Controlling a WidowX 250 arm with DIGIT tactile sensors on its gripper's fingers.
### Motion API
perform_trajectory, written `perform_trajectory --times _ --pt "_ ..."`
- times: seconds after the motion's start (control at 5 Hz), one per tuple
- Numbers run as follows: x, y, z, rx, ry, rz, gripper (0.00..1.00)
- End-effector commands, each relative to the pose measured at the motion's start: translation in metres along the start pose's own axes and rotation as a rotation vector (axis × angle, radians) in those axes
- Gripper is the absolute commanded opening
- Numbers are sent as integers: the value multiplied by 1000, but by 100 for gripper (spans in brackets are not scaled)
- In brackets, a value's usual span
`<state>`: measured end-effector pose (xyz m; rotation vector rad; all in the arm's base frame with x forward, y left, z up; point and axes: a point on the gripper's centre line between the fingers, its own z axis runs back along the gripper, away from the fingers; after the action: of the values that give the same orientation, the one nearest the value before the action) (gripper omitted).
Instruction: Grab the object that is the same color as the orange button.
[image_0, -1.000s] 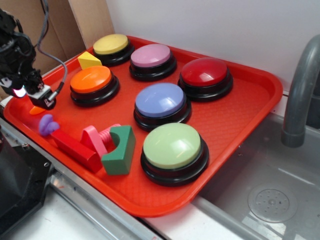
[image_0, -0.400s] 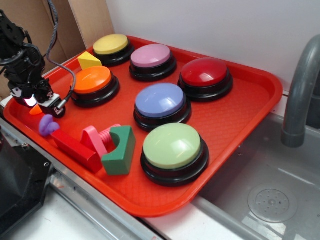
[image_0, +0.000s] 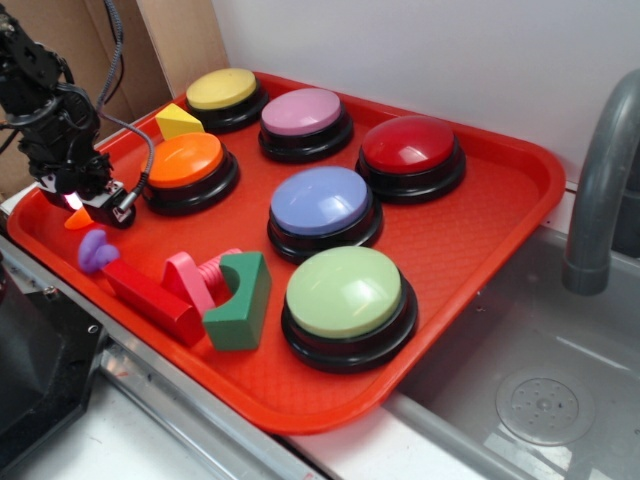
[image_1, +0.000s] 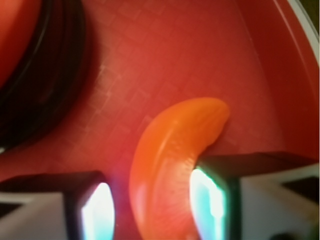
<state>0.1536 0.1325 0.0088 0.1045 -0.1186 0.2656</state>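
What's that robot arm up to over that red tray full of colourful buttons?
The arm's end effector is down at the near left corner of the red tray, just beside the orange button. It is going for a small orange slice-shaped piece lying flat on the tray. The wrist view shows the two fingers open on either side of that piece, one of them at its edge, but not yet closed on it. Nothing has been lifted so far.
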Motion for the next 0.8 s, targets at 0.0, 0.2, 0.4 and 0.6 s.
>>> perform_trajectory --times 0.0,0.2,0.4,0.6 --pt "-3 2 -3 16 56 -22 0" --pt "2 -2 13 6 28 -12 0" --pt "13 -13 44 -18 21 -12 0" --pt "18 -23 69 -29 21 -3 0"
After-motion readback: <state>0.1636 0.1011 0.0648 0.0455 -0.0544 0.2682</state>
